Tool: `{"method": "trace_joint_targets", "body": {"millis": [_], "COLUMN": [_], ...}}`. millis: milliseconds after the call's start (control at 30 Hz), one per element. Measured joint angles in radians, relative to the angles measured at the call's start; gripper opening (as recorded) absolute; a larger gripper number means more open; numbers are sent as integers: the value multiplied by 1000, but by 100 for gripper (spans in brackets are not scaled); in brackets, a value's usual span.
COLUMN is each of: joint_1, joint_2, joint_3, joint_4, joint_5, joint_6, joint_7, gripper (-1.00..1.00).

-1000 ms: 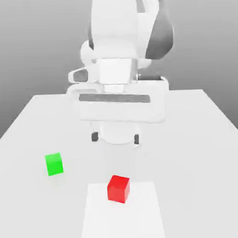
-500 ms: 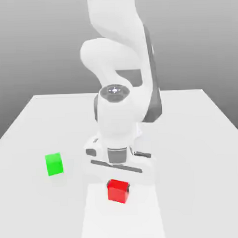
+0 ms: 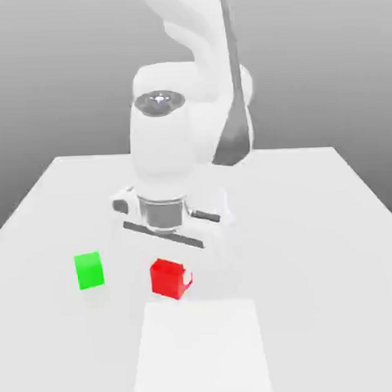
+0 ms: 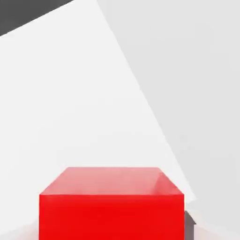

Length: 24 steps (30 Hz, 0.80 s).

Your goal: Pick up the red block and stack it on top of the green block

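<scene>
Now the jaws (image 3: pixel 172 273) grip the red block (image 3: pixel 169 279), lifted clear of the table (image 3: pixel 327 226) beside the green block (image 3: pixel 90 270), ready for stacking.

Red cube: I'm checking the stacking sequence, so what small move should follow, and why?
Probably carry the small matte red cube further toward the exterior view's left. It sits in the gripper beside the small matte green cube, not above it.
</scene>
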Motion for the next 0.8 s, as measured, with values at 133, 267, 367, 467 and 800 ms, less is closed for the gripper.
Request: {"method": "trace_joint_targets", "body": {"millis": [133,267,367,467,800], "joint_1": [-133,-266,-362,-375,-324], "joint_2": [-72,-139,-186,-135,99], "joint_3": [-67,-129,-175,-201,-229], "joint_4": [-32,-66,-93,-99,-93], "joint_5": [-48,-74,-85,-66,33], "joint_6": [-37,-70,-93,-37,190], "joint_7": [65,117,150,146,82], "gripper": [-100,-100,-100,-100,100]}}
